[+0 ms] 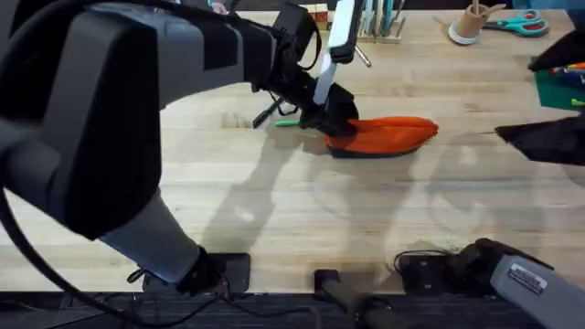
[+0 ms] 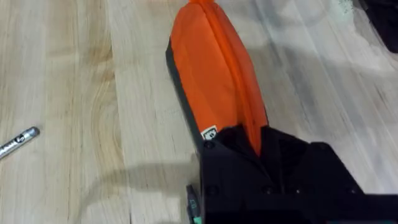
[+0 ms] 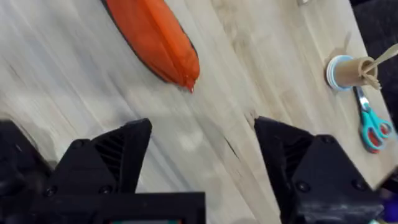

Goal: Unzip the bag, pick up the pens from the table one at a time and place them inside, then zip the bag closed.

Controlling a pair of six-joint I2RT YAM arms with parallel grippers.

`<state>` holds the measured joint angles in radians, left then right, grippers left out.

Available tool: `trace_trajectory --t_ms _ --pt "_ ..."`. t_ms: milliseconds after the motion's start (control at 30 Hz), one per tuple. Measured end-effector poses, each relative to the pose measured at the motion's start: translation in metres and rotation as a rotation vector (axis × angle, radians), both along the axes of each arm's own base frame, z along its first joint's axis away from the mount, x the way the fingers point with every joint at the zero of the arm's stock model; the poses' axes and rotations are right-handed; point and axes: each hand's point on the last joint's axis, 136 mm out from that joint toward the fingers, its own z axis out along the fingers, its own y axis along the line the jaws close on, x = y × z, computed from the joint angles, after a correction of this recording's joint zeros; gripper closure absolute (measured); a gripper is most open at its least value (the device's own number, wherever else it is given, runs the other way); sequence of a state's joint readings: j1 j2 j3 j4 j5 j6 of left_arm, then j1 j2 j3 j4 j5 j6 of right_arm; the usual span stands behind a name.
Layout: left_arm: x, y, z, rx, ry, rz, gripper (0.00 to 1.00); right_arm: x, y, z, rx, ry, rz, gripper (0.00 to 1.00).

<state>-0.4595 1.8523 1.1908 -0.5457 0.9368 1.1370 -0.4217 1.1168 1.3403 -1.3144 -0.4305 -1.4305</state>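
The orange bag (image 1: 388, 135) lies in the middle of the table (image 1: 274, 210), its zipper ridge running along the top (image 2: 214, 68). My left gripper (image 1: 331, 119) reaches across and is shut on the bag's left end (image 2: 249, 142). The black pen (image 1: 267, 114) and the green pen (image 1: 288, 122) lie just left of the bag, partly under the left arm. The silver-grey pen (image 2: 18, 142) lies apart, farther back. My right gripper (image 1: 512, 135) hovers to the right of the bag, open and holding nothing (image 3: 202, 134), with the bag's pointed right end (image 3: 186, 78) to its left.
At the back right stand a paper cup with sticks (image 1: 471, 23) and teal scissors (image 1: 516, 25). A green mat (image 1: 558, 87) lies at the right edge. A rack of tools (image 1: 379, 23) stands at the back.
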Motion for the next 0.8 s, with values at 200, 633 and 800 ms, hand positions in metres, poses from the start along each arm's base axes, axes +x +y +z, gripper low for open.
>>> trace_trajectory --t_ms 200,633,800 --pt "0.000 0.000 0.000 0.000 0.000 0.000 0.956 -0.002 -0.007 -0.003 0.193 0.008 0.007 0.004" --pt "0.000 0.000 0.000 0.001 -0.001 0.000 0.957 0.030 -0.018 -0.058 0.459 0.130 0.162 0.004" --pt "0.000 0.000 0.000 0.001 -0.001 0.001 0.957 0.039 -0.022 -0.079 0.500 0.140 0.217 0.004"
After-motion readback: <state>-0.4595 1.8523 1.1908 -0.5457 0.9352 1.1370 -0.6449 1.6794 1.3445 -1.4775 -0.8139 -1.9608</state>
